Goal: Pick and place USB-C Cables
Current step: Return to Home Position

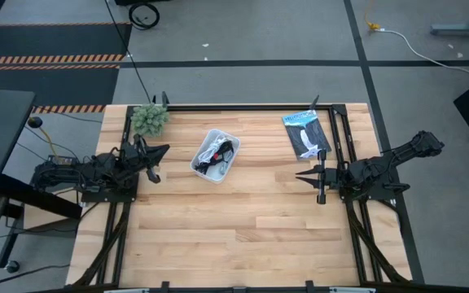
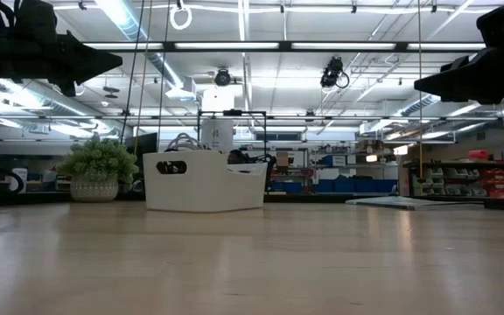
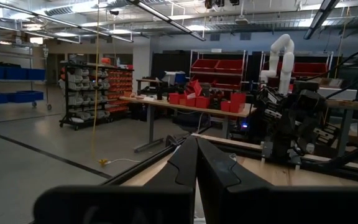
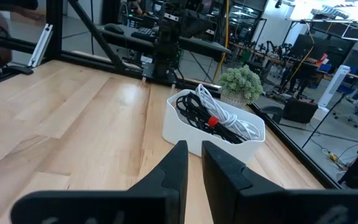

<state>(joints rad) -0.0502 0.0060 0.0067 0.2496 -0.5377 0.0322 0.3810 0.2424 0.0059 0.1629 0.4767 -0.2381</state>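
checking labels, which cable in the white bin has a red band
The black bundle, lying in the white bin: a red band wraps it. The white cable and the loose black cable beside it carry no band.

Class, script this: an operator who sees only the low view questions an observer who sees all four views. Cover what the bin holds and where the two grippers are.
Operator: I see only the bin's side. What's inside?
Observer: The bin holds black cables, one with a red band, and a white cable.
Operator: Is either gripper over the bin?
Observer: No. The left gripper and right gripper sit at opposite sides of the table, both apart from the bin and holding nothing.
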